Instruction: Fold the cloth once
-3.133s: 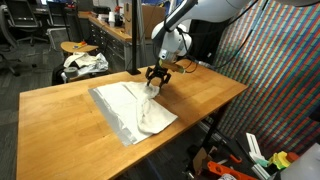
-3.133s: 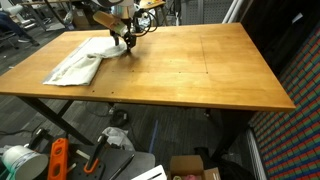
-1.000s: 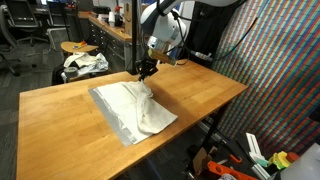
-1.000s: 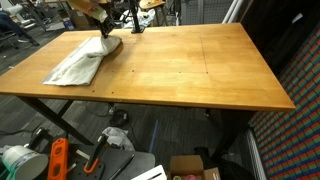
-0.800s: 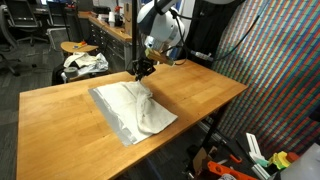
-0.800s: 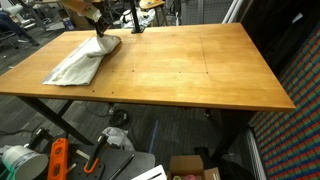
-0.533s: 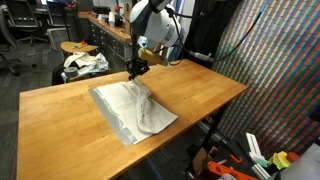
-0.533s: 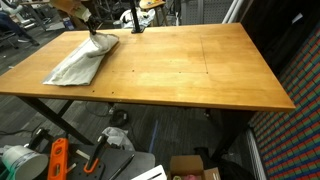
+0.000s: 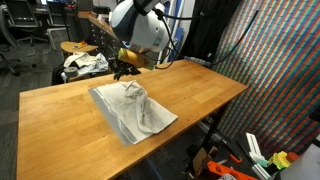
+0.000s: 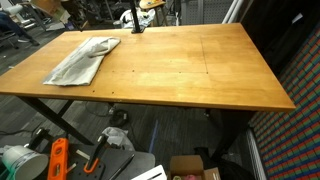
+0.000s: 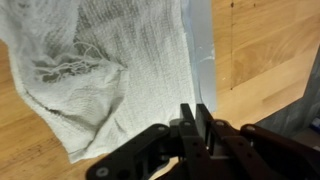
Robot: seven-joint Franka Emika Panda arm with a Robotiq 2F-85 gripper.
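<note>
Setting: a workshop room, with benches and office chairs at the back and a multicoloured woven screen (image 9: 275, 60) at 3 o'clock. Surface: a wooden counter (image 9: 60, 120) with a plank top on dark legs, seen in both exterior views (image 10: 190, 60).

Item 1, the cloth (image 9: 135, 112): a thin off-white sheet with a grey edge along its near side. It lies on the counter; in an exterior view it sits toward the 10 o'clock corner of the top (image 10: 85, 60). It is mostly flat but rumpled, and one part rises to a peak at its 12 o'clock side, to the side of your hand. In the wrist view (image 11: 100, 70) the weave looks gauzy and wrinkled. The grey edge runs as a straight strip toward 12 o'clock from your fingertips.

Item 2, your hand (image 9: 125, 74): it hangs well above the counter, to one side of the raised peak, and the arm (image 9: 138, 28) comes in from 12 o'clock. In the wrist view (image 11: 196, 110) it enters from 6 o'clock. Its fingers are nearly closed, with a small gap between them, and hold nothing.

Item 3, fabric bundle (image 9: 85, 63): white and dark, off the counter, at 10 o'clock from the cloth and well apart from it.

Item 4, in front of the counter: a cardboard box (image 10: 190, 168) at 6 o'clock and an orange object (image 10: 58, 158) at 7 o'clock.
</note>
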